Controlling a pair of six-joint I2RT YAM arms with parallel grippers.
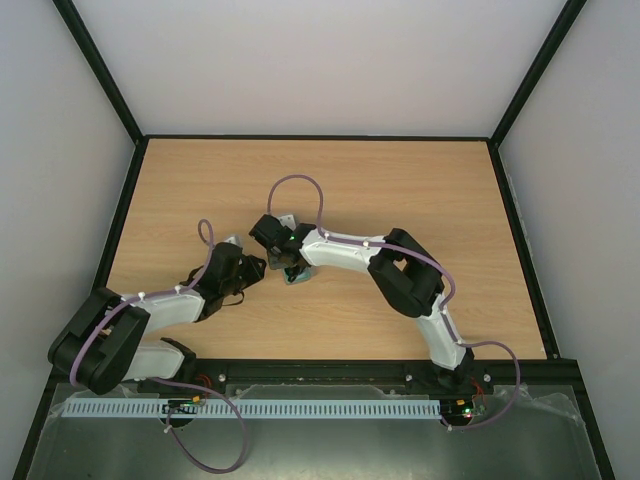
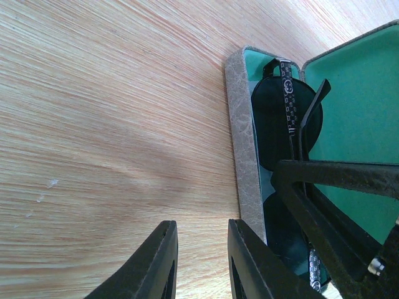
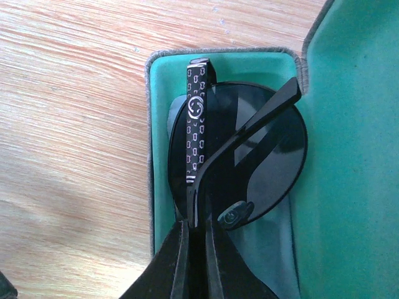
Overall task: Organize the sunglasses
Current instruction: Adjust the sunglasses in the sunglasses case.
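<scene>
The sunglasses [image 3: 249, 156] have round dark lenses and a patterned temple. They lie in the green-lined tray of the open grey case [image 3: 149, 156]. My right gripper [image 3: 198, 233] is shut on the folded temple arms, just above the tray. The case lid [image 3: 355, 156] stands open at the right. In the left wrist view, the sunglasses [image 2: 274, 124] sit inside the case [image 2: 240, 143]. My left gripper [image 2: 202, 249] stands open just outside the grey wall, only wood between its fingers. From above, both grippers meet mid-table and hide most of the case [image 1: 298, 277].
The wooden table [image 1: 400, 190] is bounded by a black frame [image 1: 515, 240] with white walls behind. Purple cables loop over both arms. The right arm's elbow [image 1: 405, 275] lies right of the case.
</scene>
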